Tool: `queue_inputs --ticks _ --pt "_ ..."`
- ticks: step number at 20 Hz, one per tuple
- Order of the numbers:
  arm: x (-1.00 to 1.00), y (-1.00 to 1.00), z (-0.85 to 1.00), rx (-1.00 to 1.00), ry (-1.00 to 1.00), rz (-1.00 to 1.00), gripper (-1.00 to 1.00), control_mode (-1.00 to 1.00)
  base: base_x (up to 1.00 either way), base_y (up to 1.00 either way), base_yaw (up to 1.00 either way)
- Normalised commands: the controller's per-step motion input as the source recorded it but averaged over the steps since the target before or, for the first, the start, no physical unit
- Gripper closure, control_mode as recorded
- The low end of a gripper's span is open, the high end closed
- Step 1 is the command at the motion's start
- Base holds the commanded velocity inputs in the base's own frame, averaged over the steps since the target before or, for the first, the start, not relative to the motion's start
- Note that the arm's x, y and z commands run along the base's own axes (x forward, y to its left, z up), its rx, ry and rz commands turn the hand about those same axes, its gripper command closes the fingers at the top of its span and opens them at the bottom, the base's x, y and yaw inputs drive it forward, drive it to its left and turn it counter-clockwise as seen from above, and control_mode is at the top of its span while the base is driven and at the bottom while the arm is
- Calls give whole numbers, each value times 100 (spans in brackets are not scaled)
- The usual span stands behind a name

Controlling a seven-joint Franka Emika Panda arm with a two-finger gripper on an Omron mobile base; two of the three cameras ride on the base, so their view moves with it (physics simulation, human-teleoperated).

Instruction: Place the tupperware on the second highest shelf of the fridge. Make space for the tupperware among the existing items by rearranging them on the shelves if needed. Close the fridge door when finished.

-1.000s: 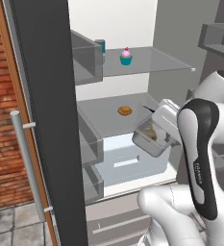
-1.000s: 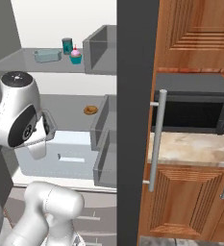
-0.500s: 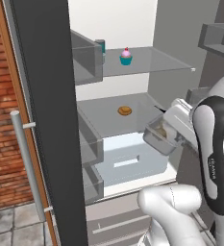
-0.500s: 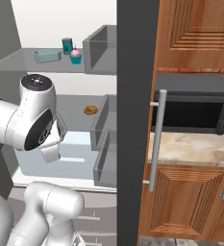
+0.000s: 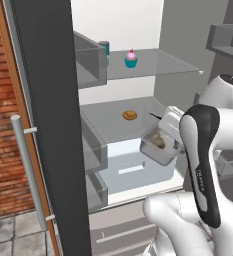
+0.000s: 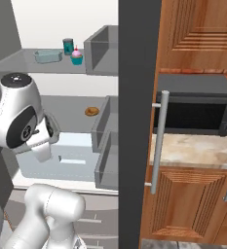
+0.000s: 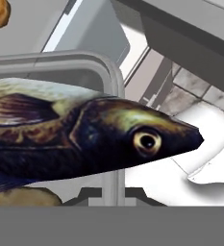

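- Gripper [image 5: 174, 131] is clenched on the tupperware [image 5: 160, 145], holding it in the air at the right front corner of the open fridge [image 5: 138, 30]; the fingers themselves are hidden behind the arm and the box
- Tupperware is a translucent grey box, tilted, with a brownish morsel visible inside; it hangs just in front of and slightly below the front edge of the second highest shelf [image 5: 108, 122], over the white drawer [image 5: 133, 170]
- From the gripper, that shelf lies ahead, to the left and a little higher
- Small brown round piece [image 5: 130, 115] sits near the middle of this shelf, well apart from the box, with bare shelf between it and the right wall
- Judgement: the box needs to level out, rise over the shelf lip and go in toward the right side, clear of the brown piece
- Upper shelf [image 5: 158, 65] carries the pink-frosted cupcake [image 5: 131, 59], the dark teal can [image 5: 104, 48] and, in the right base view, a pale block [image 6: 47, 56]
- Hand view looks across the box rim [image 7: 108, 77], with a fish [image 7: 84, 139] filling most of it
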Motion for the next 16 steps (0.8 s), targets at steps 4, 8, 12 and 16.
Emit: queue_inputs --ticks 4,8,12,16 --pt "22 44 -8 -19 7 0 100 -100 0 0 0" --pt "30 27 -10 -15 7 0 100 -100 0 0 0" --pt "36 16 -18 -13 9 0 100 -100 0 0 0" --pt "35 4 -14 -9 7 0 100 -100 0 0 0"
